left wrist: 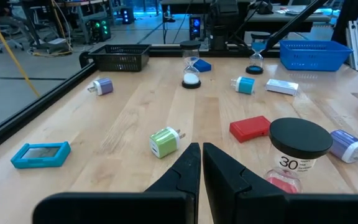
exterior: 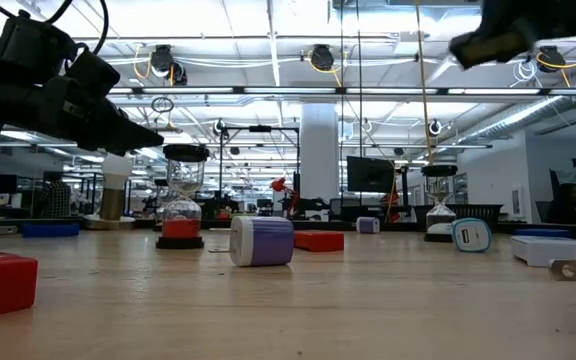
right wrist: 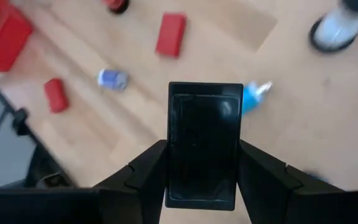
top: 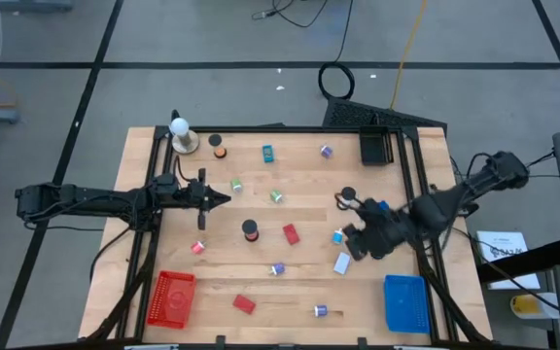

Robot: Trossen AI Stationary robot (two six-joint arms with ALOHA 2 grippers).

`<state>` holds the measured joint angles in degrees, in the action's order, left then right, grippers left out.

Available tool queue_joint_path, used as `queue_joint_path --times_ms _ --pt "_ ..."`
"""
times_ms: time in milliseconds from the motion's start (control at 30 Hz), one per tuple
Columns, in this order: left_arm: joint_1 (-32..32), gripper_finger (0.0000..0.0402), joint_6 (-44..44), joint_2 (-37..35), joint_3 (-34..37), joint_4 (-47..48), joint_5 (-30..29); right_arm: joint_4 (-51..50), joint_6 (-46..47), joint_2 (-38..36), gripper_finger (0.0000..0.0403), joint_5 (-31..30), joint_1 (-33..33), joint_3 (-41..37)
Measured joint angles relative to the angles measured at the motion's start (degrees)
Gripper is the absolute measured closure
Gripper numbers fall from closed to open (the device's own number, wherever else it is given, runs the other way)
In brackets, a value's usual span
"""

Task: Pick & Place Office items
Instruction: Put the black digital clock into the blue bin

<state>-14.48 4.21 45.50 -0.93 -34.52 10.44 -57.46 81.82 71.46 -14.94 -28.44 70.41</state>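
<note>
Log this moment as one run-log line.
left gripper: shut, empty, above table | right gripper: holding black rectangular item, lifted over table's right side

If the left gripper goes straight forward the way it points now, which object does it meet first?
Probably the green charger, lying just ahead of the shut left gripper, slightly off its line; depth is unclear, and it may pass over it.

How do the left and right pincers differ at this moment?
The left pincer is shut and empty; the right pincer is clamped on a black rectangular slab. The left pincer sits over the table's left-centre, near the green charger; the right is over the right side. Both hang above the wooden table.
</note>
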Motion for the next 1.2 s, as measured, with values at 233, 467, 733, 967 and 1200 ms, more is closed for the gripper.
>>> queue_joint_path --times_ms 233,467,733,967,1200 --pt "0.0 0.0376 0.01 0.0 0.0 0.0 0.0 0.18 15.29 4.91 0.0242 -0.13 -12.28 0.0" --pt "0.0 0.0376 0.02 0.0 0.0 0.0 0.0 -0.09 28.38 10.44 0.0242 1.78 -18.94 -0.01" --pt "0.0 0.0376 0.0 0.0 0.0 0.0 0.0 -2.56 42.1 14.58 0.0241 9.88 -24.89 -0.01" --pt "0.0 0.0376 0.02 0.0 0.0 0.0 0.0 -5.41 51.49 16.16 0.0241 15.87 -28.04 -0.01" --pt "0.01 0.0376 0.02 0.0 0.0 0.0 0.0 -6.3 52.12 18.74 0.0241 19.29 -26.69 0.0"
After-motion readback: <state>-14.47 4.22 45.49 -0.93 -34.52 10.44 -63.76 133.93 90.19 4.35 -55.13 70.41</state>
